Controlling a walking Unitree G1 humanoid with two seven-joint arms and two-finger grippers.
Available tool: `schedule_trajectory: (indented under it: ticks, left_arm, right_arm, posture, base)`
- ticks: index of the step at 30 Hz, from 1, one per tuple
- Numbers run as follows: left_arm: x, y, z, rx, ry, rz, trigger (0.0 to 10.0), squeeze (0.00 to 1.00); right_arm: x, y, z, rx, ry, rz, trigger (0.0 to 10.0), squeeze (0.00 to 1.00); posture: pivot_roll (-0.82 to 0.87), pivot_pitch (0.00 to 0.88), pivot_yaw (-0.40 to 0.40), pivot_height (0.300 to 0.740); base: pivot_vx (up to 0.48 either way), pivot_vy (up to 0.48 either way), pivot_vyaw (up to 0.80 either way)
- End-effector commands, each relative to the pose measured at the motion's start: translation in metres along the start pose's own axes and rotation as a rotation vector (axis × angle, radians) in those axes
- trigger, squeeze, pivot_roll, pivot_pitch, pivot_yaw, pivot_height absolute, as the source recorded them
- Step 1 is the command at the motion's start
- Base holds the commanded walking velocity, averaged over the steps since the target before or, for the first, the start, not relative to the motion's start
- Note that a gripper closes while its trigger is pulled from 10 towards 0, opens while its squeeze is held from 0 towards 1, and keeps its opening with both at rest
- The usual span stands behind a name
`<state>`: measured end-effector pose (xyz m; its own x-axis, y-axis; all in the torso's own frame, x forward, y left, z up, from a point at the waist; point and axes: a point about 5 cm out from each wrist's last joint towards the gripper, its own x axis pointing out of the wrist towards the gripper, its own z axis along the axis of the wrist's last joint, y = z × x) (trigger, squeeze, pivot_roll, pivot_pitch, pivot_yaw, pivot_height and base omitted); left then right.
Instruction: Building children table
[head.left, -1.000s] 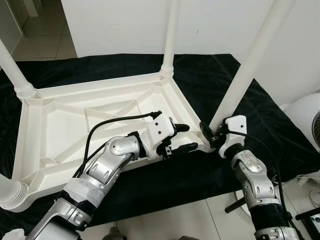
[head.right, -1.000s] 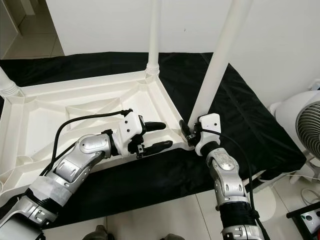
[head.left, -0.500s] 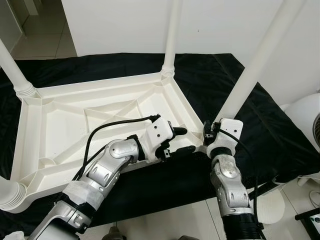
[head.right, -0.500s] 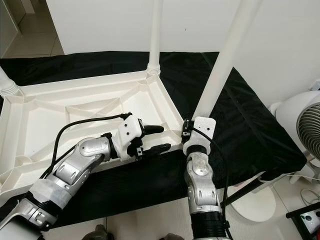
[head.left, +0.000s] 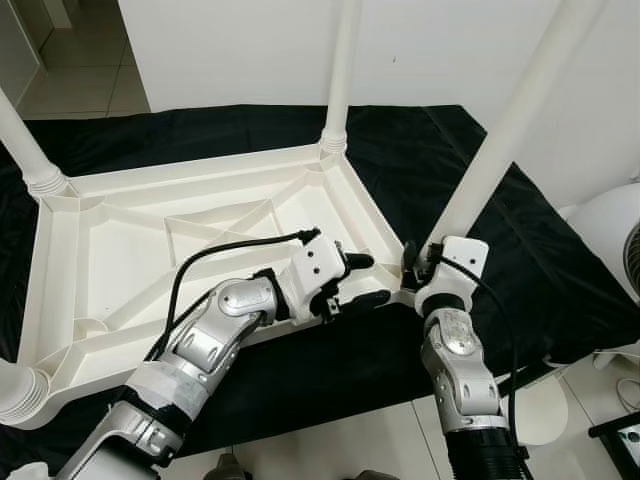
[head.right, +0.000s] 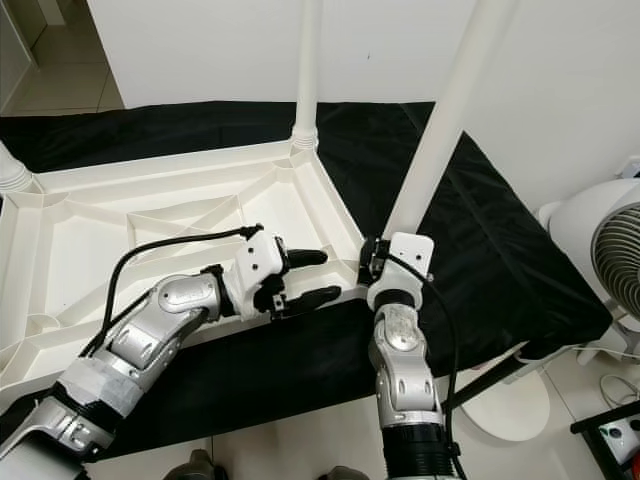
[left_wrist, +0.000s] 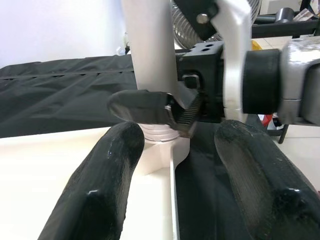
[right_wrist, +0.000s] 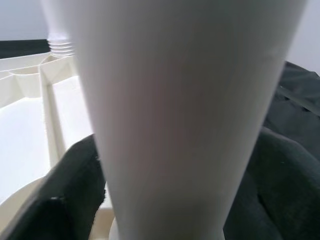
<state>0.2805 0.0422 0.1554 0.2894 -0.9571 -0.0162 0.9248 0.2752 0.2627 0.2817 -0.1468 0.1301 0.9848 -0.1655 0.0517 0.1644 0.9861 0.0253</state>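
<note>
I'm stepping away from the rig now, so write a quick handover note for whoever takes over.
Right gripper: jaws closed around the base of the near right leg, at its corner socket.
Left gripper: jaws open, empty, hovering over the tabletop's near edge beside that corner.
Tabletop lies upside down on the black cloth.
Done: all four legs stand in their sockets.
Left: whether the near right leg is fully seated cannot be told; check it, then turn the table upright.
</note>
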Motion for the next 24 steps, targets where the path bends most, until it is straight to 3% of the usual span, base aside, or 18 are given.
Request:
schedule_trajectory:
  ticks: [1, 3, 4, 10, 13, 24]
  left_arm:
    - [0.0, -0.001, -0.001, 0.02, 0.014, -0.064, 10.0, 0.0]
    - [-0.001, -0.001, -0.002, 0.024, 0.016, -0.063, 10.0, 0.0]
    - [-0.001, -0.001, -0.002, 0.025, 0.016, -0.062, 10.0, 0.0]
    - [0.0, -0.001, -0.002, 0.026, 0.017, -0.069, 10.0, 0.0]
    - [0.002, -0.001, -0.002, 0.028, 0.013, -0.081, 10.0, 0.0]
    - [0.005, -0.001, -0.001, 0.035, 0.007, -0.092, 10.0, 0.0]
  right_arm:
    - [-0.002, -0.001, -0.001, -0.019, 0.009, 0.013, 10.0, 1.0]
    - [-0.004, -0.004, -0.003, -0.018, 0.019, 0.033, 10.0, 1.0]
    - [-0.006, -0.008, -0.004, -0.039, 0.023, 0.052, 10.0, 0.0]
    - [-0.015, -0.016, -0.007, -0.056, 0.022, 0.179, 10.0, 0.0]
    - [-0.019, -0.023, -0.008, -0.079, 0.011, 0.391, 10.0, 0.0]
    - [0.002, -0.036, -0.006, -0.173, 0.012, 0.536, 10.0, 0.0]
  posture:
    - [0.0, 0.006, -0.054, 0.74]
    - [0.0, 0.002, -0.055, 0.74]
    - [0.0, 0.0, -0.054, 0.74]
    - [0.0, 0.0, -0.047, 0.74]
    - [-0.01, 0.0, -0.04, 0.74]
    - [-0.01, 0.0, -0.038, 0.74]
  base:
    - [0.0, 0.0, 0.0]
    - [0.0, 0.0, 0.0]
    - [0.0, 0.0, 0.0]
    - [0.0, 0.0, 0.0]
    - [0.0, 0.0, 0.0]
    - [0.0, 0.0, 0.0]
